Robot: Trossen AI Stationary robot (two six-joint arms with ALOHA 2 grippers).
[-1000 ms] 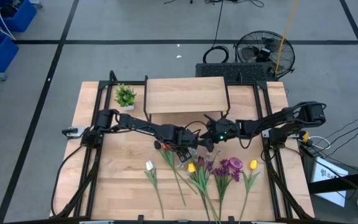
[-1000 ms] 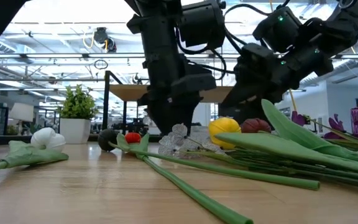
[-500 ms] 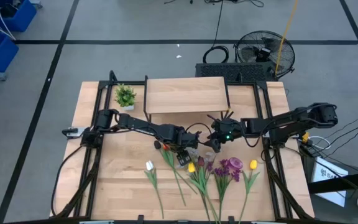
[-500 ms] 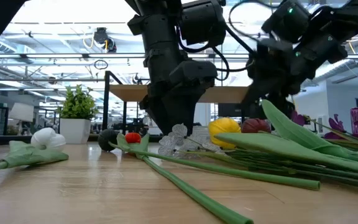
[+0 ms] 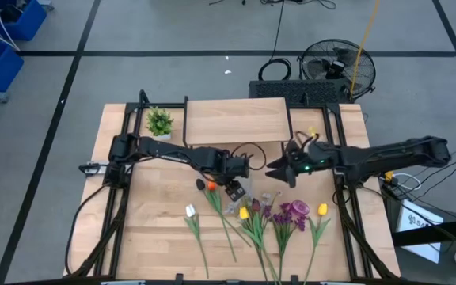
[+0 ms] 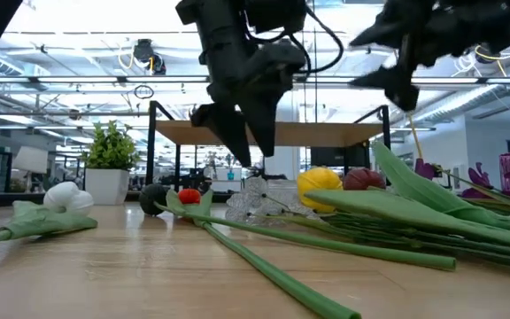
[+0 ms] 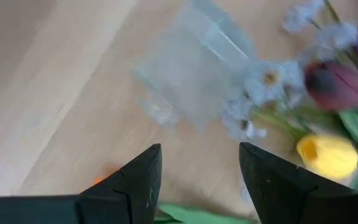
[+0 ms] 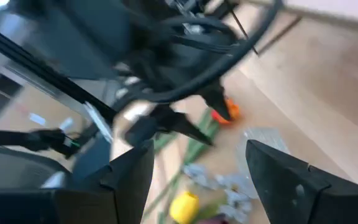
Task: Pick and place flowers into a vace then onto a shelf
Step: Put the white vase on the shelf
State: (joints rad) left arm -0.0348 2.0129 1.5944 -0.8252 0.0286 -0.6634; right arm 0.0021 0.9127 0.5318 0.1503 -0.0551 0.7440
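Note:
The flowers lie on their sides in a row along the table's near part: a white tulip (image 5: 190,210), an orange one (image 5: 210,185), a yellow one (image 5: 244,212), purple blooms (image 5: 295,210) and another yellow tulip (image 5: 322,209). A clear glass vase (image 7: 191,78) lies on the table beside a pale lilac spray (image 7: 263,84). My left gripper (image 5: 236,174) hangs open above the vase (image 5: 240,191), touching nothing. My right gripper (image 5: 279,171) is open in the air to its right, above the table. The shelf (image 5: 236,120) stands at the far edge.
A small potted plant (image 5: 160,123) stands at the shelf's left end. Long green stems (image 6: 264,261) and leaves (image 6: 432,208) reach toward the near edge. Bare wood shows on the table's left (image 5: 149,214) and right (image 5: 355,229) parts.
My left gripper has risen off the vase and lilac spray and moved slightly toward the far edge; both stay on the table. My right gripper has lifted and drawn back toward the table's right as its arm stretched out. The flowers have not moved.

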